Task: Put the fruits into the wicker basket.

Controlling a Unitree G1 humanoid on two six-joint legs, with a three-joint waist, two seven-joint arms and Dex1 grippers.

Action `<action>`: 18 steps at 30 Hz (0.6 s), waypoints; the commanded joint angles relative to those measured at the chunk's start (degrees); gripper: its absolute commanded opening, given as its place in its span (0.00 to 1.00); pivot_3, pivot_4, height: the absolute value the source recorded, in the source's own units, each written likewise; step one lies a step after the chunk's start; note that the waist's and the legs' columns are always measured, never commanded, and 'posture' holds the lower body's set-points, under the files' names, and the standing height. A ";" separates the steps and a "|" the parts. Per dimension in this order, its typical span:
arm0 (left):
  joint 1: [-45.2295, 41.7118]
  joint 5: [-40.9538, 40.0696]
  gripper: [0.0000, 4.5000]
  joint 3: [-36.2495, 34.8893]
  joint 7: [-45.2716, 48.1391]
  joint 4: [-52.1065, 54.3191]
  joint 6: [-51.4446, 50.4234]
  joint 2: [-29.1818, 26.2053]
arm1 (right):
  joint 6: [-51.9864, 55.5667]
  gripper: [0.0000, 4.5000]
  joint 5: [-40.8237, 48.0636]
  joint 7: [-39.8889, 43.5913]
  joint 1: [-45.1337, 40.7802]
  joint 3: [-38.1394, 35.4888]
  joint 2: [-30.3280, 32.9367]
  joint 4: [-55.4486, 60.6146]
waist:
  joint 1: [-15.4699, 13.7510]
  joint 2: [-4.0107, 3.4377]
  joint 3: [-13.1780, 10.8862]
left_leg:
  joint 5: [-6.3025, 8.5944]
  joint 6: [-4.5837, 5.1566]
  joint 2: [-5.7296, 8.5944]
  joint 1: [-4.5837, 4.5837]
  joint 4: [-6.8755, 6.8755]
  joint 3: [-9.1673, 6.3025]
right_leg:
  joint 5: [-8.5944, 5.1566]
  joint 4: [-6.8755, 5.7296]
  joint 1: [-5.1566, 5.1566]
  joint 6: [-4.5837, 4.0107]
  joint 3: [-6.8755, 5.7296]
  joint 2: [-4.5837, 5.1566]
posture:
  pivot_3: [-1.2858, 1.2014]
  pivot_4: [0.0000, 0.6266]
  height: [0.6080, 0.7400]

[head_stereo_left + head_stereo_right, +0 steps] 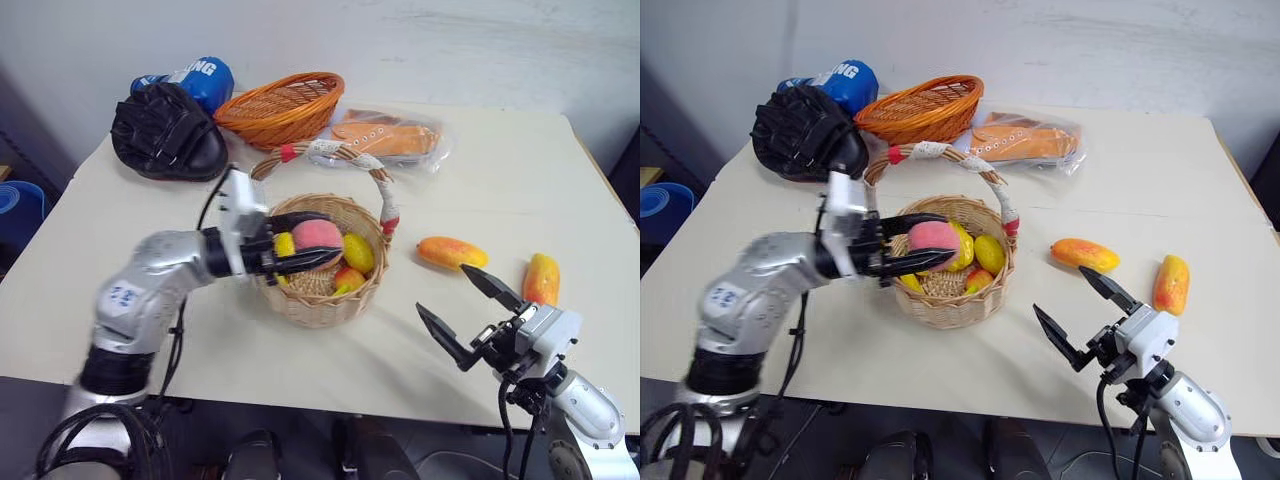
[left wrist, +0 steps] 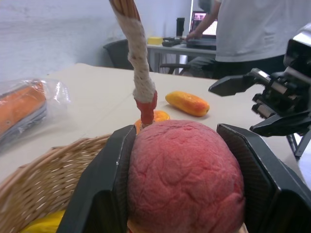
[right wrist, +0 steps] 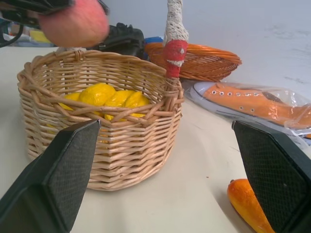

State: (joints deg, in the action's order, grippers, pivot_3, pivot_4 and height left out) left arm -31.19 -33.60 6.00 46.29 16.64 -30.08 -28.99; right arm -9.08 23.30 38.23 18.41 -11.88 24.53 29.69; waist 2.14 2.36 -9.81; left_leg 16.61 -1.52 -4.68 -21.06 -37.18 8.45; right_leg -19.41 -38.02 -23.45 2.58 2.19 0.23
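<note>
My left gripper (image 1: 308, 245) is shut on the pink peach (image 1: 317, 235) and holds it level over the open wicker basket (image 1: 300, 300), just under the basket's arched handle (image 1: 330, 152). Yellow lemons (image 1: 358, 252) and a small red-yellow fruit (image 1: 346, 279) lie inside the basket. Two mangoes rest on the table to the basket's right, one (image 1: 451, 252) nearer it and one (image 1: 541, 279) further right. My right gripper (image 1: 455, 309) stands open and empty near the table's front edge, close to the mangoes. In the left wrist view the peach (image 2: 184, 179) sits between both black fingers (image 2: 104, 184).
At the back of the table lie a shallow orange oval basket (image 1: 280, 106), a bagged orange shoe (image 1: 388, 138), a black punch mitt (image 1: 165, 132) and a blue boxing glove (image 1: 195, 78). A person (image 2: 252, 29) stands at a desk beyond the table.
</note>
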 commanded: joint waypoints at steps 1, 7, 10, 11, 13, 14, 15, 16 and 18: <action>-0.34 3.18 0.60 0.38 -0.24 -1.35 4.16 1.76 | -1.85 1.00 -0.52 -2.32 3.16 -3.83 -0.73 3.80 | -0.17 -0.02 -0.01 | -0.01 -0.01 -0.01 0.00 0.01 0.00 | 0.00 0.00 0.00 0.00 0.00 -0.01 | 0.52 0.24 1.00; -1.04 6.08 1.00 -0.04 3.72 -5.11 9.85 1.51 | -3.66 1.00 -0.47 -2.95 7.74 -7.73 -1.15 3.00 | -0.28 -0.03 -0.01 | -0.04 0.03 0.02 0.03 -0.02 0.02 | 0.00 -0.01 0.03 0.01 0.01 0.02 | 0.52 0.24 1.00; 0.70 3.45 1.00 -2.73 8.60 -3.95 10.95 -1.15 | -5.75 1.00 0.22 -2.32 10.60 -11.71 -1.28 0.77 | -0.33 -0.04 -0.02 | -0.04 0.03 0.01 0.01 0.00 0.02 | 0.00 -0.01 0.03 0.01 0.01 0.02 | 0.52 0.24 1.00; 1.75 2.05 1.00 -4.00 10.99 -3.28 11.13 -2.60 | -6.57 1.00 0.58 -1.86 11.60 -13.09 -1.30 -0.16 | -0.29 -0.04 -0.02 | -0.04 0.03 0.01 0.02 0.01 0.02 | 0.00 0.00 0.03 0.01 0.00 0.02 | 0.52 0.24 1.00; 4.17 -1.75 1.00 -7.94 15.85 -1.98 10.07 -6.69 | -8.43 1.00 1.17 -0.71 13.86 -15.77 -1.44 -2.59 | -0.11 -0.07 -0.04 | -0.03 0.02 -0.01 0.04 0.08 0.03 | -0.01 0.01 0.02 -0.01 0.00 0.01 | 0.52 0.24 1.00; 5.29 -4.01 1.00 -10.01 17.48 -1.50 7.89 -9.16 | -9.11 1.00 1.60 0.00 15.12 -16.81 -1.50 -3.88 | -0.10 -0.09 -0.05 | -0.02 0.00 -0.02 0.06 0.10 0.04 | -0.03 0.01 0.01 -0.03 -0.01 0.01 | 0.52 0.24 1.00; 7.35 -6.04 1.00 -12.74 19.85 -1.07 4.96 -13.39 | -10.59 1.00 1.53 1.17 16.93 -18.08 -1.56 -6.07 | -0.04 -0.10 -0.06 | -0.02 -0.01 -0.04 0.06 0.11 0.03 | -0.05 0.01 0.01 -0.05 -0.03 0.02 | 0.52 0.24 1.00; 8.84 -7.42 1.00 -14.48 21.26 -0.65 2.89 -16.29 | -11.74 1.00 1.52 2.09 18.13 -18.89 -1.58 -7.68 | 0.00 -0.11 -0.07 | -0.02 -0.01 -0.06 0.06 0.12 0.00 | -0.07 0.00 0.01 -0.08 -0.05 0.02 | 0.52 0.24 1.00; 12.57 -7.95 1.00 -18.42 23.29 -0.83 2.04 -21.09 | -14.21 1.00 1.34 3.77 20.24 -20.09 -1.88 -11.34 | 0.16 -0.16 -0.09 | -0.01 -0.01 -0.07 0.09 0.15 0.00 | -0.09 0.01 0.02 -0.12 -0.07 0.06 | 0.52 0.24 1.00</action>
State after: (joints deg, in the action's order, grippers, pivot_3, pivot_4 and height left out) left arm -19.31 -39.34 -9.09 67.69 13.71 -27.14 -48.87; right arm -20.59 23.74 40.67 37.70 -29.96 23.05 19.75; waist 2.30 2.21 -9.91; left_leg 16.61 -1.52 -4.74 -20.95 -37.01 8.44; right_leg -19.50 -38.01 -23.42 2.45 2.10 0.33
